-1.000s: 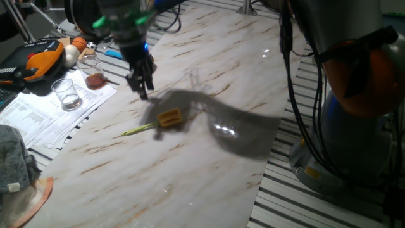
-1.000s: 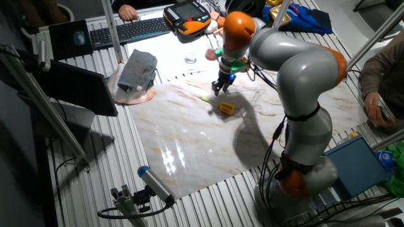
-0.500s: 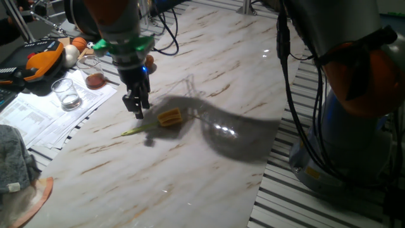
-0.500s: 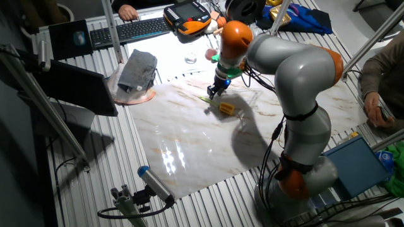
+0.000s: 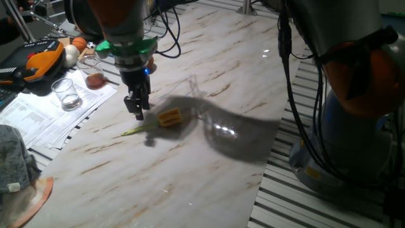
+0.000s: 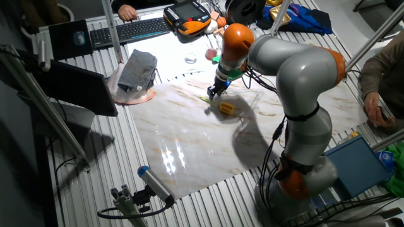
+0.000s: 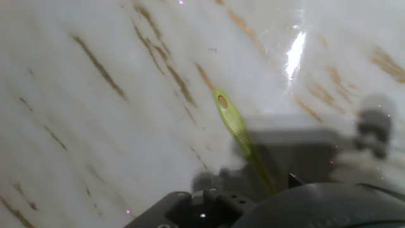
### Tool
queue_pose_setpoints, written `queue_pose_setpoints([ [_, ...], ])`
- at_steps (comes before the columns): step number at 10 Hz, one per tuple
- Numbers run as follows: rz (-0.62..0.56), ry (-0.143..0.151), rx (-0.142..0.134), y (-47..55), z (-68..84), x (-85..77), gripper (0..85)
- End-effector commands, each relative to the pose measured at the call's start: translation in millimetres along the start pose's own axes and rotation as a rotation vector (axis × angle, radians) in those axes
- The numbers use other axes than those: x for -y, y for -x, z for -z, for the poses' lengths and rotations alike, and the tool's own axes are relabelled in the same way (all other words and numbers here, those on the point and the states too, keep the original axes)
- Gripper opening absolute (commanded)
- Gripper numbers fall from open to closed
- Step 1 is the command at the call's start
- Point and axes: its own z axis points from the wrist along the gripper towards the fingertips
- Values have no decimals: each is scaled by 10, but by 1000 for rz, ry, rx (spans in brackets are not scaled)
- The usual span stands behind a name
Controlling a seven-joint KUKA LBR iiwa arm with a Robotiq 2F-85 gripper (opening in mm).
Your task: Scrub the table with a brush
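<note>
The brush lies flat on the white marble-look table point(image 5: 209, 183). Its yellow-orange head point(image 5: 169, 118) points right and its thin pale green handle point(image 5: 139, 130) points left. My gripper point(image 5: 138, 113) hangs just above the handle near the head, fingers pointing down and slightly apart, holding nothing. The other fixed view shows the gripper point(image 6: 211, 94) over the handle, left of the brush head point(image 6: 226, 108). In the hand view the handle point(image 7: 237, 130) runs from the middle down under my blurred fingers point(image 7: 373, 130), on the table point(image 7: 95, 126).
Off the table's left edge are papers point(image 5: 50, 114), a glass point(image 5: 66, 93), a stemmed glass point(image 5: 95, 76), an orange pendant point(image 5: 41, 57) and a grey cloth point(image 5: 12, 158). A blue-handled tool point(image 6: 154, 183) lies on the slats. The arm's base point(image 6: 297, 183) stands at the right.
The gripper moved mostly down to just over the handle. In the last half second it barely moved. The brush has not moved.
</note>
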Motion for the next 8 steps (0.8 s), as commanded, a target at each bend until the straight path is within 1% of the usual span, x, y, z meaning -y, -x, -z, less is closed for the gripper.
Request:
queue_pose_setpoints([
  [1, 9, -8, -5, 4, 39, 4, 510],
  [2, 13, -17, -13, 6, 75, 4, 510],
  [3, 20, -25, -10, 6, 75, 4, 510],
  [4, 47, -47, -22, 6, 75, 4, 510],
  [5, 67, -42, -55, 6, 75, 4, 510],
  [6, 72, -55, -77, 6, 75, 4, 510],
  [7, 64, -65, -78, 6, 75, 4, 510],
  [8, 68, -69, -65, 6, 75, 4, 510],
])
